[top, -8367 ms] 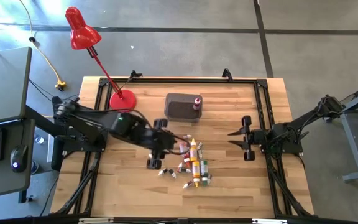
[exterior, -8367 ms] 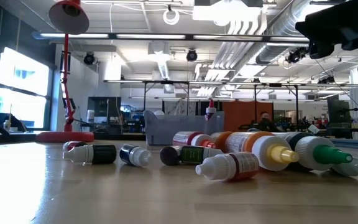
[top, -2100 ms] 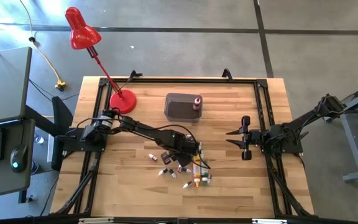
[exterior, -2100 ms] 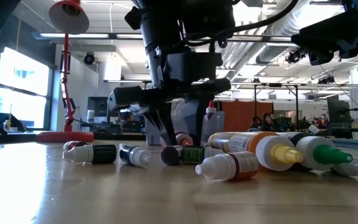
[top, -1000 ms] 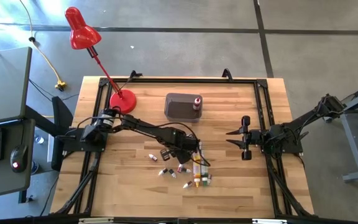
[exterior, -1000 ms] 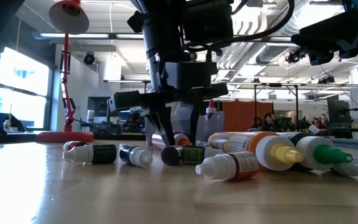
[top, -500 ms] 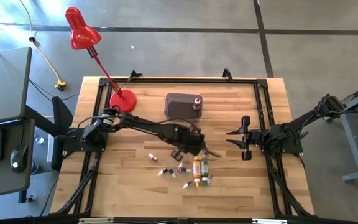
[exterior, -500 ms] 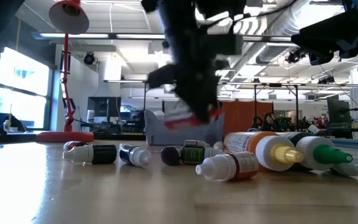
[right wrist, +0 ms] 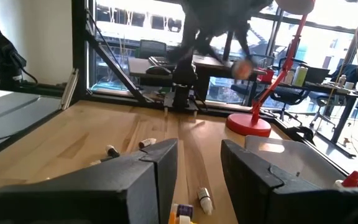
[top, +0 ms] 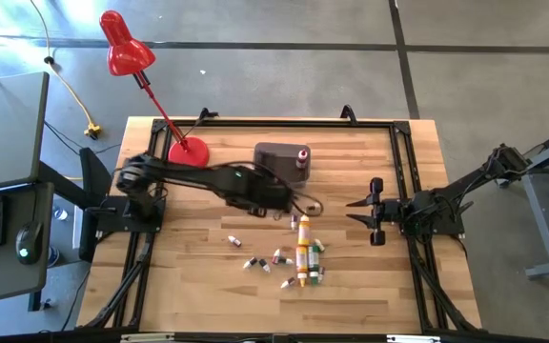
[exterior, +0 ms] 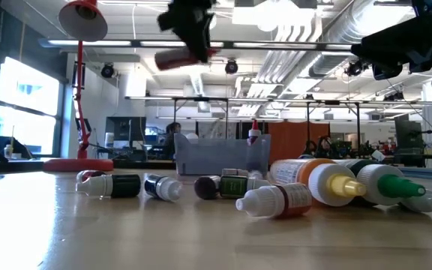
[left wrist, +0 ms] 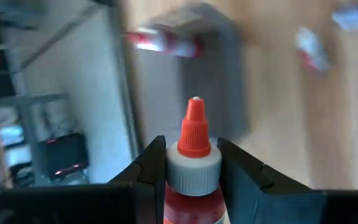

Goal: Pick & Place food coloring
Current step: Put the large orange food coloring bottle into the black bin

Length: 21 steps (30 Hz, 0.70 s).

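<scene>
While the left gripper [left wrist: 193, 163] hangs raised above the surface [top: 208, 286], between the tub [top: 279, 162] and the bottle pile [top: 298, 257], its fingers [left wrist: 151, 168] clamp a red bottle [left wrist: 193, 168] by the white collar, the red pointed cap sticking out past them. In the low view the same bottle [exterior: 182, 58] shows high up, lying roughly level in the blurred gripper [exterior: 190, 26]. The rest of the food coloring lies loose on the surface: a tight cluster with a yellow-capped bottle [exterior: 317, 180] and a green-capped one [exterior: 385, 185] side by side, a white-capped bottle [exterior: 276, 199] in front of them, and smaller dark ones [exterior: 115, 184] scattered toward the lamp side. One more red-capped bottle [top: 302, 156] stands at the tub's edge. A red lamp [top: 127, 48] has its base [top: 188, 151] near the surface's far left corner. The right gripper [top: 362, 214] waits at the right side, well apart from the pile, its fingers [right wrist: 157, 171] partly open with nothing between them.
</scene>
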Tool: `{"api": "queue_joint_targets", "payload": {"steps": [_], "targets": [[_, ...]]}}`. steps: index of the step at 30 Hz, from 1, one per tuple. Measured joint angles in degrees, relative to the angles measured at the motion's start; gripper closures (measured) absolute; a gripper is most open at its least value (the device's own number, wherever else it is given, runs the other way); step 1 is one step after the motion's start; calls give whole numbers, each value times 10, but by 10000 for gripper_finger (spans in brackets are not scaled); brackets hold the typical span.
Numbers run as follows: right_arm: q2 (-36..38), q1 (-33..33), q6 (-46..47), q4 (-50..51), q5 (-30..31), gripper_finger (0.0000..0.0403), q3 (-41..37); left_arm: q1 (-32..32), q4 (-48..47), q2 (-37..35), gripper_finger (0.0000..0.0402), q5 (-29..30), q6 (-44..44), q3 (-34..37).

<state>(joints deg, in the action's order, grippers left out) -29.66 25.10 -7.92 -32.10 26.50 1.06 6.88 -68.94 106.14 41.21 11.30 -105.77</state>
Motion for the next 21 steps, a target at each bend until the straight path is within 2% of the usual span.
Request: {"api": "queue_joint_targets", "payload": {"steps": [6,10,14,19,21], "targets": [[-5,0,0,-2,-3,285,0,-19,-17,-74,305,13,-73,33],[-6,0,0,2,-3,285,0,-40,44,-110,305,5,-81,83],[-10,0,0,-2,-3,285,0,-63,219,-129,305,-35,-20,164],[-14,0,0,1,-3,285,0,-101,566,-124,305,-163,78,286],[-15,0,2,-1,-3,285,0,-117,717,-110,305,-201,92,328]]}}
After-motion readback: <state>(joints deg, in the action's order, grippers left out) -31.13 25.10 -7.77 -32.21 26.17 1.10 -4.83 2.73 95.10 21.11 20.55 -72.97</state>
